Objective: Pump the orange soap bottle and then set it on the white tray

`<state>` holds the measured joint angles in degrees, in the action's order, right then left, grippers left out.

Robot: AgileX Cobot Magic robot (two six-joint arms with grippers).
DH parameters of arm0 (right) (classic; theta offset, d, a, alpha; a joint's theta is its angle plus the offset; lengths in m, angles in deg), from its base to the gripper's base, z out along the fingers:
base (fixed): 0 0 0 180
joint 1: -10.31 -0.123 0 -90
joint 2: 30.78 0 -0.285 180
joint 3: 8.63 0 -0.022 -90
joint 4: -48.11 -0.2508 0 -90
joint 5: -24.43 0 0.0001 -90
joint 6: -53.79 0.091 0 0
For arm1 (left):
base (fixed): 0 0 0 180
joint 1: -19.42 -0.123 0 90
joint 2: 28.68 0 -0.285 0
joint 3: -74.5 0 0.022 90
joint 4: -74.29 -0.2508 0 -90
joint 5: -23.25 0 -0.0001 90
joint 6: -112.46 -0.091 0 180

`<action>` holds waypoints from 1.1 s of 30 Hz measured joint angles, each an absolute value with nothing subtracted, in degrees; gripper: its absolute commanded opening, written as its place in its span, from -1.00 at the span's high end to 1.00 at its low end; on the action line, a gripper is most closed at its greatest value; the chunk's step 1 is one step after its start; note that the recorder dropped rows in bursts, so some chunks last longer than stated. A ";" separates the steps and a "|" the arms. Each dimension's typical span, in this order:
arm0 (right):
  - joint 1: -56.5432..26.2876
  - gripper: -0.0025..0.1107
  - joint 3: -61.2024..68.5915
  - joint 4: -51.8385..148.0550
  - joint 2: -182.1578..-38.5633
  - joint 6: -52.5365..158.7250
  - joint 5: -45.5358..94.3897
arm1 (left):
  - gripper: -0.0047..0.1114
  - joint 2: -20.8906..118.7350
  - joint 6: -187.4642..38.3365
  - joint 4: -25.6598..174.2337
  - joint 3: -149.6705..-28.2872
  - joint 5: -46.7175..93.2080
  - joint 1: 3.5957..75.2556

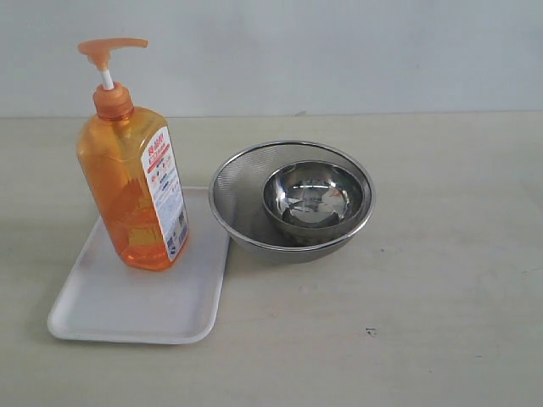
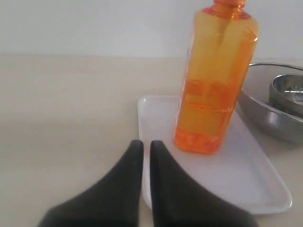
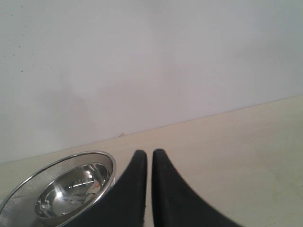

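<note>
The orange soap bottle stands upright on the white tray at the left of the exterior view, its pump head raised on the white stem. In the left wrist view the orange soap bottle rises from the white tray, and my left gripper is shut and empty a short way from the bottle's base, over the tray's edge. My right gripper is shut and empty, beside the strainer. Neither arm appears in the exterior view.
A round steel mesh strainer holding a smaller steel bowl sits just right of the tray, nearly touching it. The steel mesh strainer also shows in the right wrist view. A pale wall stands behind the table.
</note>
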<state>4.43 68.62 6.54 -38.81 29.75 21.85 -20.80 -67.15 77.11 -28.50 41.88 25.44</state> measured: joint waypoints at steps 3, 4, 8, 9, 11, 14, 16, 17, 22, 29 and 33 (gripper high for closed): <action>4.43 0.96 68.62 6.54 -38.81 29.75 21.85 | 0.83 -20.80 -67.15 76.90 -28.50 42.32 25.44; 4.43 0.96 68.62 6.54 -38.81 29.75 21.85 | 0.83 -20.80 -67.15 76.90 -28.50 42.32 25.44; 4.43 0.96 68.62 6.54 -38.81 29.75 21.85 | 0.83 -20.80 -67.15 76.90 -28.50 42.37 24.39; 4.43 0.96 68.62 6.54 -38.81 29.75 21.85 | 0.83 -20.80 -67.15 76.90 -28.50 42.46 23.97; 4.43 0.96 68.62 6.54 -38.81 29.75 21.85 | 0.83 -20.80 -67.15 76.90 -28.50 42.46 22.81; 4.43 0.96 68.62 6.54 -38.81 29.75 21.85 | 0.83 -20.80 -67.15 76.90 -28.50 42.46 22.10; 4.43 0.96 68.62 6.54 -38.81 29.75 21.85 | 0.83 -20.80 -67.15 76.90 -28.50 42.46 22.06; 4.43 0.96 68.62 6.54 -38.81 29.75 21.85 | 0.83 -20.80 -67.15 76.90 -28.50 42.46 22.06; 4.43 0.96 68.62 6.54 -38.81 29.75 21.85 | 0.83 -20.80 -67.15 76.90 -28.50 42.46 22.06; 4.43 0.96 68.62 6.54 -38.81 29.75 21.85 | 0.83 -20.80 -67.15 76.90 -28.50 42.46 22.06; 4.43 0.96 68.62 6.54 -38.81 29.75 21.85 | 0.83 -20.80 -67.15 76.90 -28.50 42.46 22.06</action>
